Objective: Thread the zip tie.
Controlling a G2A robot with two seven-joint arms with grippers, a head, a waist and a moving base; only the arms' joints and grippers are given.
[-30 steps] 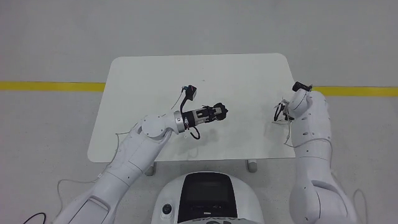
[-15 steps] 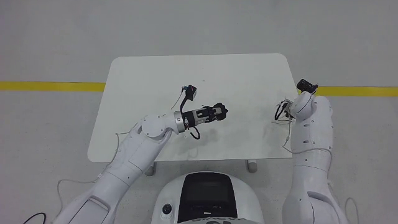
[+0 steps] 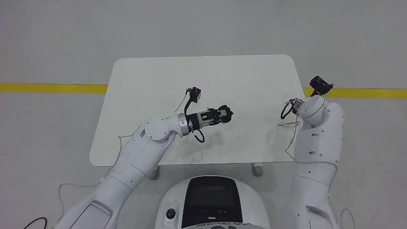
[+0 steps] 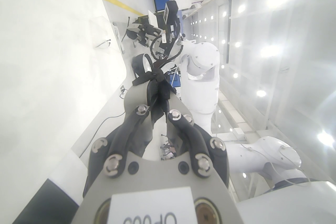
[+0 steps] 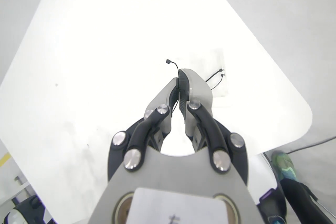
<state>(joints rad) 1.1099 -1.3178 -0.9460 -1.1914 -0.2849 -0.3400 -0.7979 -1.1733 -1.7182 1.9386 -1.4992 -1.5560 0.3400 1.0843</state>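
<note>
The right gripper (image 5: 179,78) pinches a zip tie (image 5: 173,65) above the worktop (image 5: 105,25). The left gripper (image 4: 157,76) is clamped on a black piece (image 4: 143,79). Its white label (image 4: 151,205) has print that is partly cut off.

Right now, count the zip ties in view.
3 zip ties: one pinched in the right tool, two lying together on the table. The dark piece in the left tool may be another.

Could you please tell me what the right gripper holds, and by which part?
The right gripper is shut on a black zip tie, pinching its strap near the head end.
</note>
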